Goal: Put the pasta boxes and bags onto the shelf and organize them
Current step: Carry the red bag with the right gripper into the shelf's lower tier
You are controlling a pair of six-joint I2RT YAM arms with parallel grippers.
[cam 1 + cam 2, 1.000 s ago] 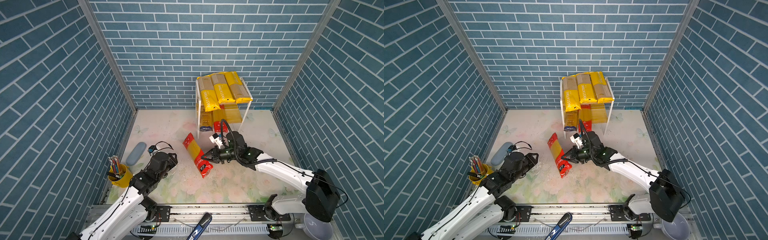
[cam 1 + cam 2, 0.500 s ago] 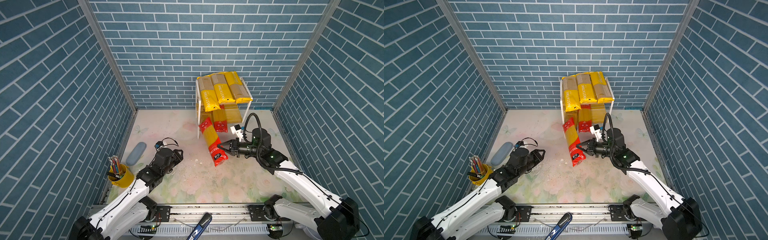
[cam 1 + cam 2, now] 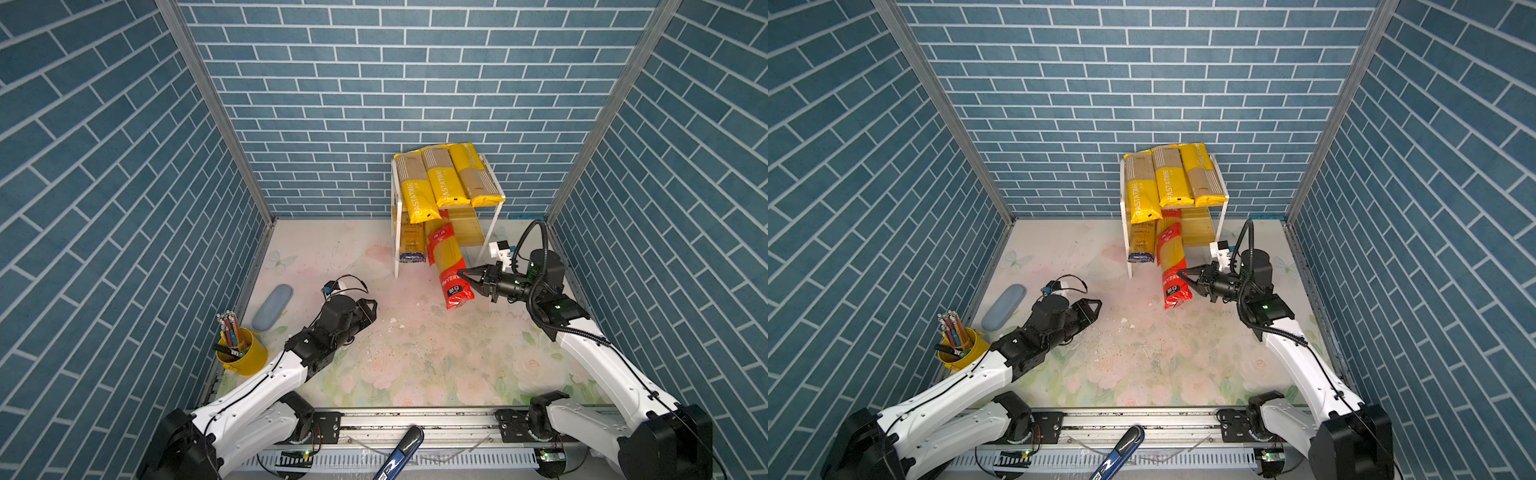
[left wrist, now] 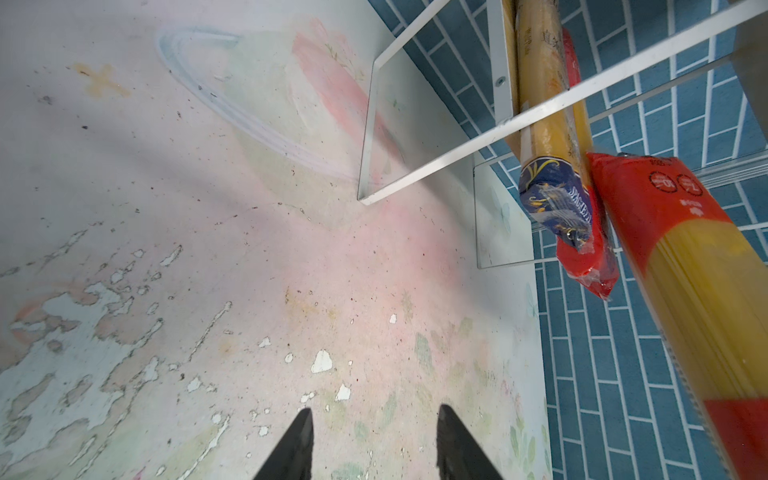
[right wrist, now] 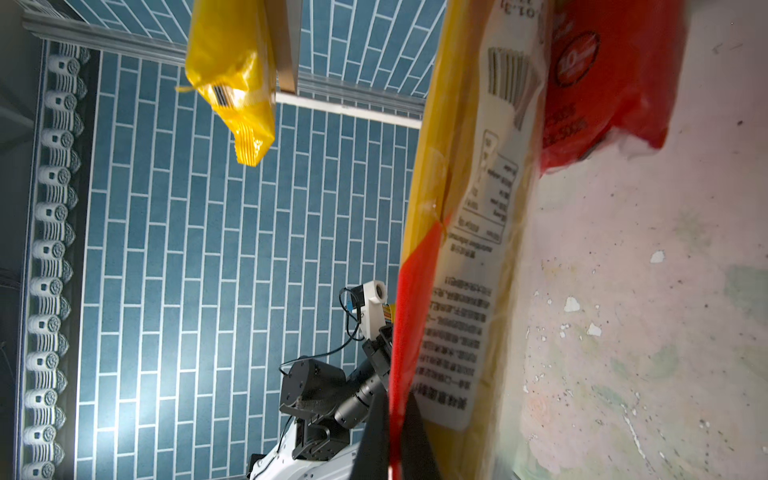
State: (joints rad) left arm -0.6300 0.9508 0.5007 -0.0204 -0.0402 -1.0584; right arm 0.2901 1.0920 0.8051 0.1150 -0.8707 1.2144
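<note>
The shelf (image 3: pixel 469 230) (image 3: pixel 1200 232) stands at the back wall. Three yellow pasta packs (image 3: pixel 440 178) lie across its top board. On the lower board lie a dark-blue-ended pack (image 3: pixel 412 245) (image 4: pixel 552 199) and a red-ended pack (image 4: pixel 586 262) (image 5: pixel 615 83). My right gripper (image 3: pixel 460 274) (image 3: pixel 1180 272) (image 5: pixel 390 436) is shut on the red edge of another red-ended pack (image 3: pixel 446 259) (image 3: pixel 1171 266) (image 5: pixel 465 249). It holds this pack tilted, far end at the lower tier's front. My left gripper (image 3: pixel 370 305) (image 4: pixel 374 436) is open above the bare table, well left of the shelf.
A grey-blue oblong case (image 3: pixel 272 306) lies at the left wall. A yellow cup of pens (image 3: pixel 241 353) stands in front of it. A blue-black handle (image 3: pixel 399 457) rests on the front rail. Blue brick walls close three sides.
My right gripper has carried the red-ended pack from the middle of the table back and right to the shelf's front. The left arm shifted a little forward, its gripper still open.
</note>
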